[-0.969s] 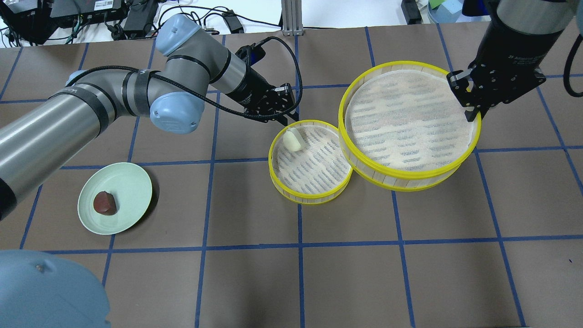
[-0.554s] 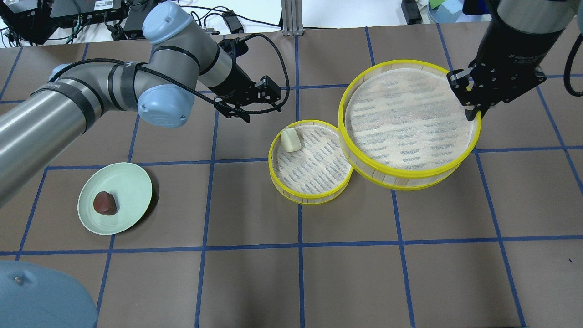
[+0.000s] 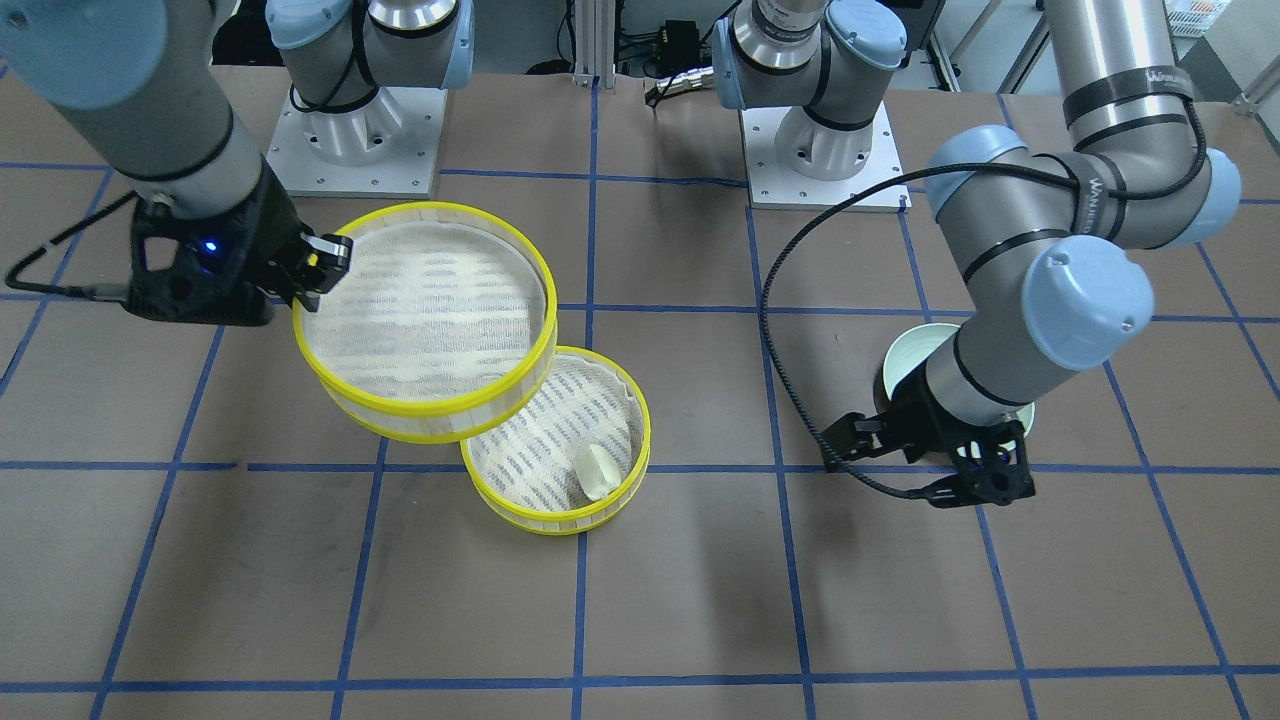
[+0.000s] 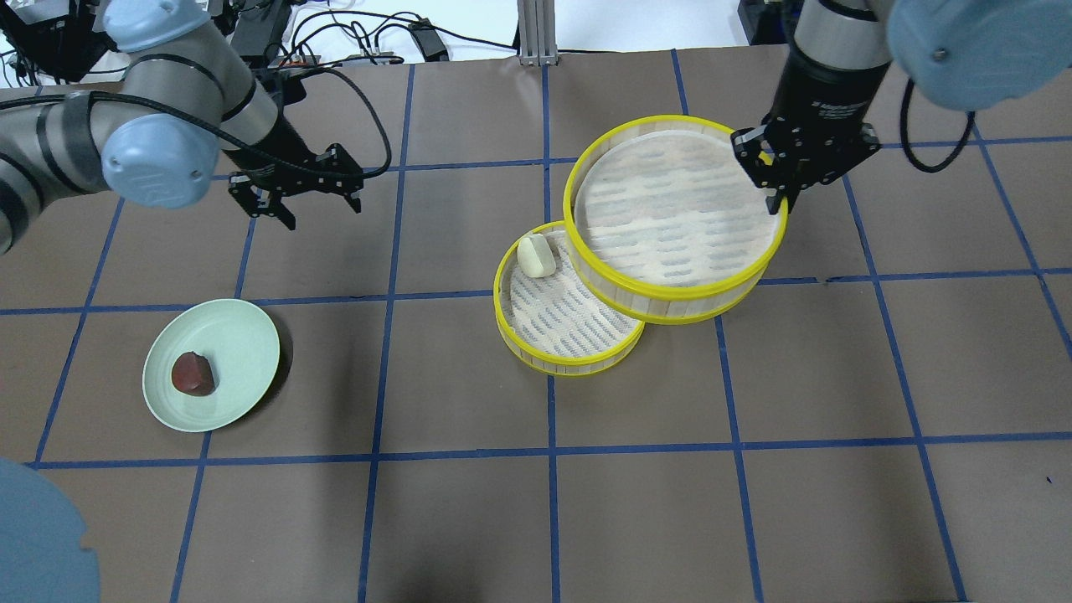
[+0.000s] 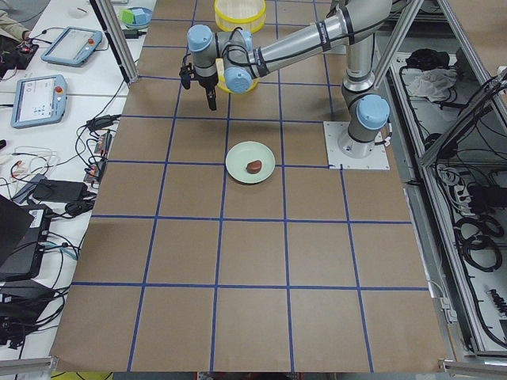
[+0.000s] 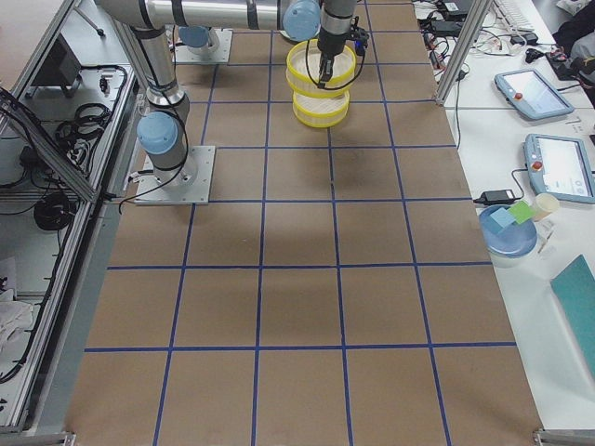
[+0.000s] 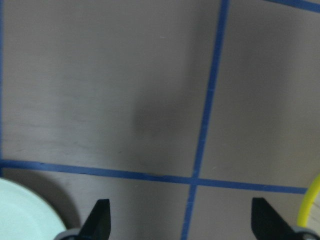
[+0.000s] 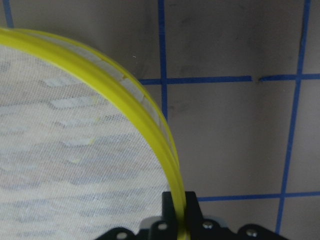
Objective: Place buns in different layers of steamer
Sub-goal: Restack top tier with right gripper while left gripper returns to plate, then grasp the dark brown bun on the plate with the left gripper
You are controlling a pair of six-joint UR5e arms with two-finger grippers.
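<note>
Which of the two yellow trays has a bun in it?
The lower tray on the table, holding the cream bun; the raised tray in the right gripper is empty.

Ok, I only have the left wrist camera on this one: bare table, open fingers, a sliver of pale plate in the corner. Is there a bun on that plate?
Observer: Yes, the dark bun sits on the green plate, and neither gripper is touching it.
Operator: Where is the other bun?
Observer: The white bun lies inside the lower steamer tray, close to its rim.
Operator: What is the right arm doing?
Observer: The right gripper is shut on the rim of the upper steamer tray, holding it so it partly overlaps the lower one.
</note>
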